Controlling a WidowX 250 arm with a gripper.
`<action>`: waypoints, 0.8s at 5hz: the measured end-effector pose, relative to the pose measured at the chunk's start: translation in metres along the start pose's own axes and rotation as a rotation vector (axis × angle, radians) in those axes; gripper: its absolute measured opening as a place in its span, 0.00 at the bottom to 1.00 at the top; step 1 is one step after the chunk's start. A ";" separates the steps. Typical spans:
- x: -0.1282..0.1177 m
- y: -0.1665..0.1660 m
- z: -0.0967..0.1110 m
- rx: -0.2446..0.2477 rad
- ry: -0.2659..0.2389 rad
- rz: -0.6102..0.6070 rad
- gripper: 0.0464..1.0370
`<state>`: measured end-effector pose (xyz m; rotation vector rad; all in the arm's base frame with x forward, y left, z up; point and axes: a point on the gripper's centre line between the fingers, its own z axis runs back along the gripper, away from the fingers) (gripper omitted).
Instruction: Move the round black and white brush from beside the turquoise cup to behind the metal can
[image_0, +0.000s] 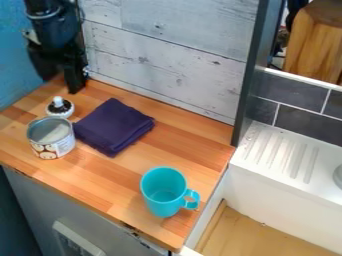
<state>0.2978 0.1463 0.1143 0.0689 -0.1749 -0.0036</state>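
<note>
While the hand (75, 88) hangs near folded cloth (113, 126), open tin (53, 147), turquoise mug (160, 200)

The top edge cuts off the black arm (53, 25).

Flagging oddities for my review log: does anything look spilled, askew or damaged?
The wooden counter has a dark, rough patch on its front edge, near the turquoise mug, perhaps chipping. The mug and open can stand upright; no spill shows.
</note>
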 end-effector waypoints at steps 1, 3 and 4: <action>-0.038 -0.046 0.003 -0.214 0.109 -0.169 0.96; -0.071 -0.140 -0.006 -0.225 0.205 -0.288 0.96; -0.066 -0.157 -0.017 -0.138 0.209 -0.304 0.96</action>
